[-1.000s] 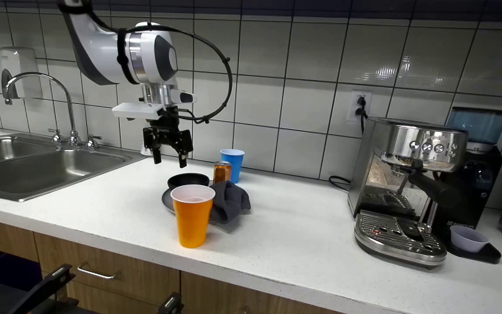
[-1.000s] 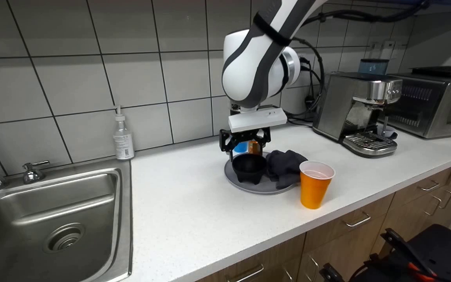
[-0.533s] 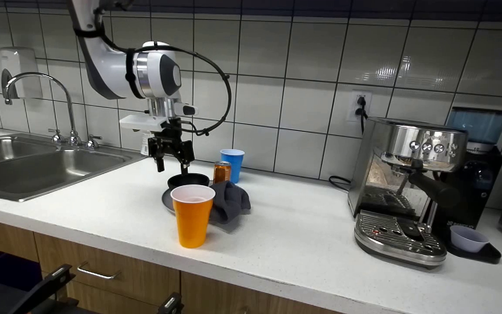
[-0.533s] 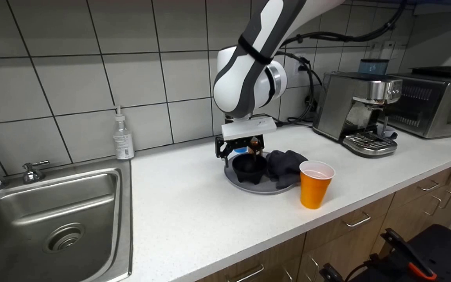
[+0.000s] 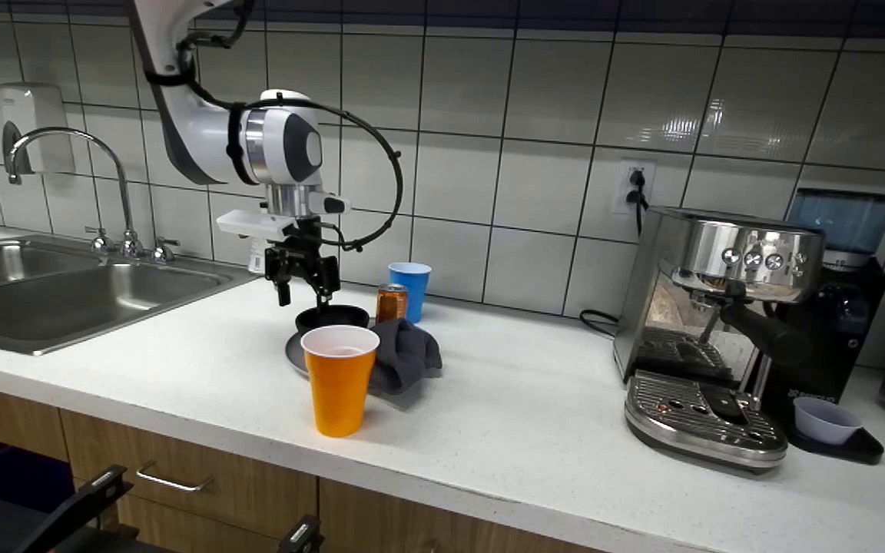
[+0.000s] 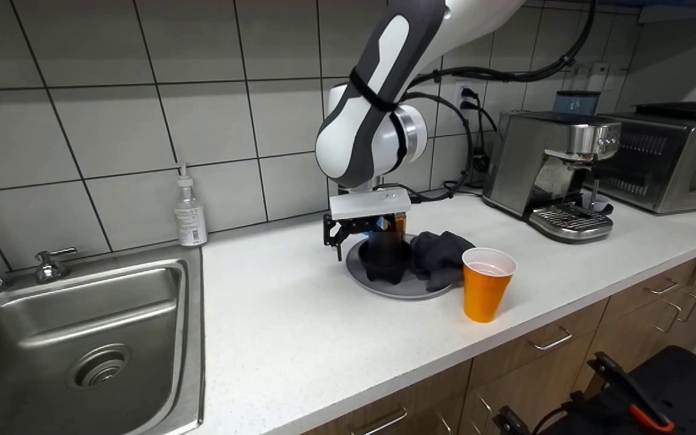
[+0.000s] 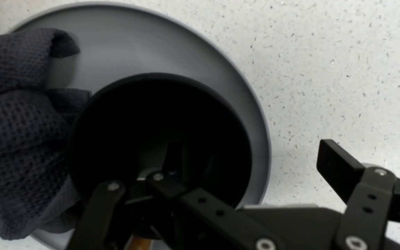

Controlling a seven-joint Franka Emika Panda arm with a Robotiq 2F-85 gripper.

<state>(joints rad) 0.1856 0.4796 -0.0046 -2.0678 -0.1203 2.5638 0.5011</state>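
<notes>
My gripper is open and empty, pointing down beside and over a black bowl. In the wrist view the bowl lies below one finger, which is over or inside it. The other finger is outside the rim, past the grey plate's edge, so the open jaws straddle the bowl's side. I cannot tell whether a finger touches the bowl. The bowl sits on the grey plate. A dark grey cloth lies bunched on the plate against the bowl; it also shows in the wrist view.
An orange cup stands near the plate at the counter's front. An orange can and a blue cup stand behind the plate. A sink and a soap bottle lie to one side, an espresso machine to the other.
The arm has come down, lowering the open gripper to the bowl. It has also shifted slightly sideways, so one finger is over the bowl and one outside it. The objects have not moved.
</notes>
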